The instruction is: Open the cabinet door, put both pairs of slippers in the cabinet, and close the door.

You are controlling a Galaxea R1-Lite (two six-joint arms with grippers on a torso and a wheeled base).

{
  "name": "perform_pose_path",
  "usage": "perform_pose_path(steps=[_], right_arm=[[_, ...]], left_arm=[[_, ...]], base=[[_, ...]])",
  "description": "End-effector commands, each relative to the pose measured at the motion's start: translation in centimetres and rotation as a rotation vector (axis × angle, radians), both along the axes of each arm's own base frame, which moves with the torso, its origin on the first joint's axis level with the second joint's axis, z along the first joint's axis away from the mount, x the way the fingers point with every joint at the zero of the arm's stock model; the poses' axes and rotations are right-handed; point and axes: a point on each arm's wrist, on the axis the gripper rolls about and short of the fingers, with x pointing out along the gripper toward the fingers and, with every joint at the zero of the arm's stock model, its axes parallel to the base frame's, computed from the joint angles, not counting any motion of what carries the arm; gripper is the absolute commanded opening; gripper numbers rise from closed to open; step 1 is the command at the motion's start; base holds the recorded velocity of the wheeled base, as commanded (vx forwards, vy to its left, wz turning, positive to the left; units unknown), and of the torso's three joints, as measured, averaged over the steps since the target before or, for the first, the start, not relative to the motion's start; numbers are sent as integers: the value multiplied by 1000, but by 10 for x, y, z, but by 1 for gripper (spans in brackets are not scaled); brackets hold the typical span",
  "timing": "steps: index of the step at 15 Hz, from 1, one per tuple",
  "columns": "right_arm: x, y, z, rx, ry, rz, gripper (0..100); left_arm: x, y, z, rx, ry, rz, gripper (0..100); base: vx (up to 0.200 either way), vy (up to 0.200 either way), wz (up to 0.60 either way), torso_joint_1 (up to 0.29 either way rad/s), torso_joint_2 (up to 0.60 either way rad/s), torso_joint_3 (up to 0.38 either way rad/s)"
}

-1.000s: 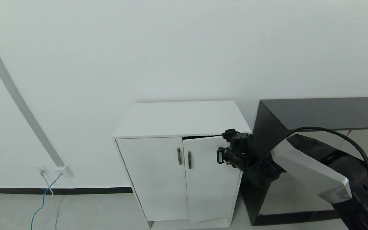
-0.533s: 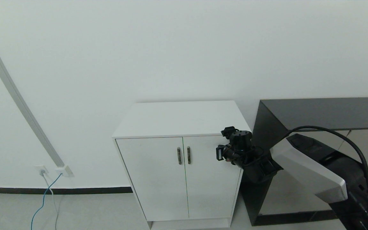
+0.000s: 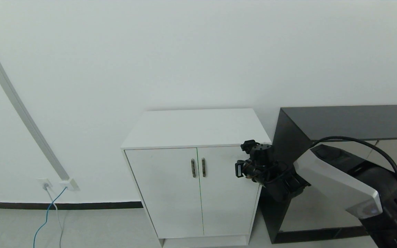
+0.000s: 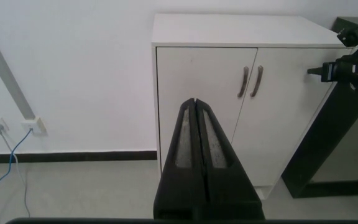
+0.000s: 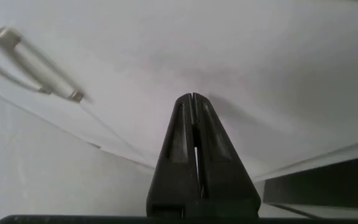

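**Both doors shut; you are at the closing step**

The white cabinet [image 3: 191, 127] stands on the floor against the wall, with a dark cabinet [image 3: 339, 120] just beside it on your right. The left door [image 3: 164, 193] and the right door [image 3: 224, 199] both lie flush with the front, and the two handles [image 3: 203, 167] stand side by side at the middle seam.

Your right gripper [image 3: 238, 169] is at the upper part of the right door, near its outer edge and well apart from the handles. Its jaws are clenched on nothing. From the right wrist view the tips are at the door panel or just off it; I cannot tell which. Your left gripper [image 4: 195, 102] is held back in front of the cabinet, facing the left door, and its jaws are also clenched on nothing.

I judge that the closing of the door is at its end. Whether the slippers are inside I cannot tell, because the shut doors hide the shelves.

The next move calls for little. Draw the right arm straight back from the panel, so that the tips do not drag the door. Then check that the seam stays even from top to bottom.
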Motion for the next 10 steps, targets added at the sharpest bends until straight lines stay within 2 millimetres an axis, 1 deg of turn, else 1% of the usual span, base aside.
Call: perform_pose_path(steps=[1,2,3,5,8,10], right_arm=[[-19,-1,13,2,2,15,0],[-26,-2,16,6,7,17,0],[-40,-7,22,20,23,18,0],[-60,-17,37,23,26,18,0],[-91,-36,59,15,21,-38,0],[-115,-50,69,36,25,-54,0]], left_arm=[[0,0,0,0,2,1,0],[0,0,0,0,0,-1,0],[0,0,0,1,2,-1,0],[0,0,0,1,2,-1,0],[0,0,0,0,2,-1,0],[0,0,0,0,2,1,0]], base=[[0,0,0,0,0,0],[0,0,0,0,0,0],[0,0,0,0,0,0],[0,0,0,0,0,0],[0,0,0,0,0,0],[0,0,0,0,0,0]])
